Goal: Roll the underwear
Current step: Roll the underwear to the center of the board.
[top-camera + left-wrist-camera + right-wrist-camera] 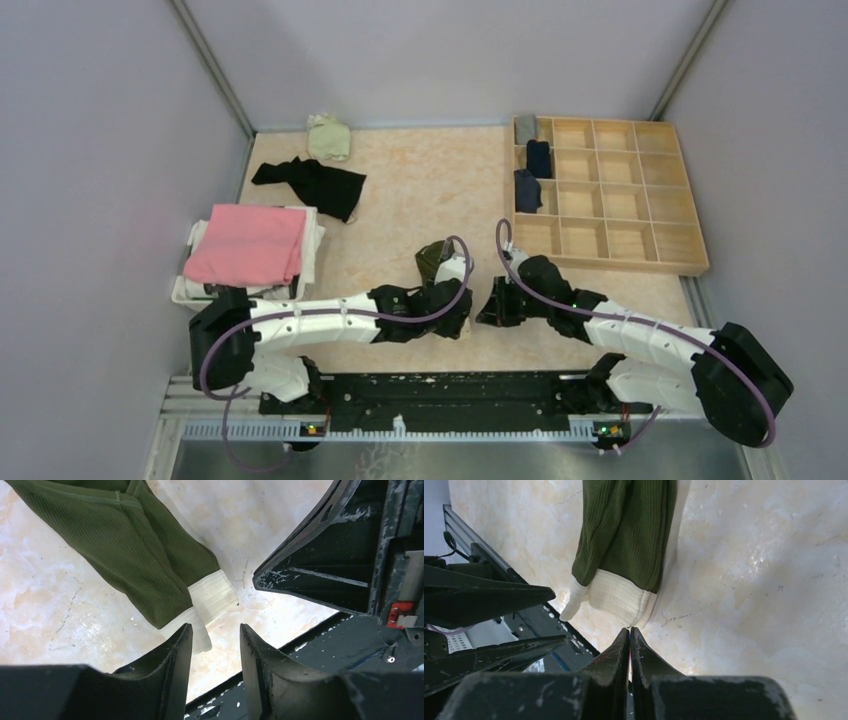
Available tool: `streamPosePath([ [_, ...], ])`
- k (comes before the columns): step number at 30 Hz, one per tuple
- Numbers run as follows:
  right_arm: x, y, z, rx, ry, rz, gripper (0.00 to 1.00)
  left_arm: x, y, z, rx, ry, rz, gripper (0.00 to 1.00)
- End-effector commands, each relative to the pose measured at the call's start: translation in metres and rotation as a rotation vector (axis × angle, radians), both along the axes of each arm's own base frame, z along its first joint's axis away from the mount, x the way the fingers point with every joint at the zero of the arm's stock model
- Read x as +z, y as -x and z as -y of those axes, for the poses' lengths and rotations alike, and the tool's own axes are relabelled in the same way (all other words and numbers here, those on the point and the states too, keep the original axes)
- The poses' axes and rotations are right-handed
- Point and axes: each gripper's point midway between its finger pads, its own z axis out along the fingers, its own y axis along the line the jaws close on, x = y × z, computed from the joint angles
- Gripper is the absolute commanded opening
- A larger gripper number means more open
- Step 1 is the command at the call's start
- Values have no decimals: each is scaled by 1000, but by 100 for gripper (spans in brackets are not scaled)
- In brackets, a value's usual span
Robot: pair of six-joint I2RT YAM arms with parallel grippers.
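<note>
An olive green underwear (432,258) with a cream waistband (616,597) lies on the table, partly hidden under my left arm in the top view. In the left wrist view it (125,545) lies just ahead of my left gripper (215,630), which is open and empty, its left fingertip over the waistband (212,597). My right gripper (630,629) is shut and empty, tips right at the waistband's edge. Both grippers (452,318) (492,308) sit close together at the table's near middle. A black underwear (315,183) lies at the far left.
A wooden compartment tray (640,200) at the right holds three rolled dark pieces in its left column. A folded pink cloth (250,243) lies on a white basket at the left. A pale green cloth (328,137) lies at the back. The black rail (430,390) runs along the near edge.
</note>
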Motion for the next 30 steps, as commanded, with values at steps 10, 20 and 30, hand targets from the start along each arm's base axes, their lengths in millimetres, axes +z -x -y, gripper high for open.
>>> streamPosePath([
  [10, 20, -11, -8, -14, -60, 48, 2, -15, -1, -8, 48, -102, 8, 44],
  [20, 22, -10, -10, -17, -82, 44, 2, -17, -4, -3, 53, -112, 12, 19],
  [30, 37, -14, -31, 12, -185, 41, 2, -11, -11, -17, 105, -135, 48, 0],
])
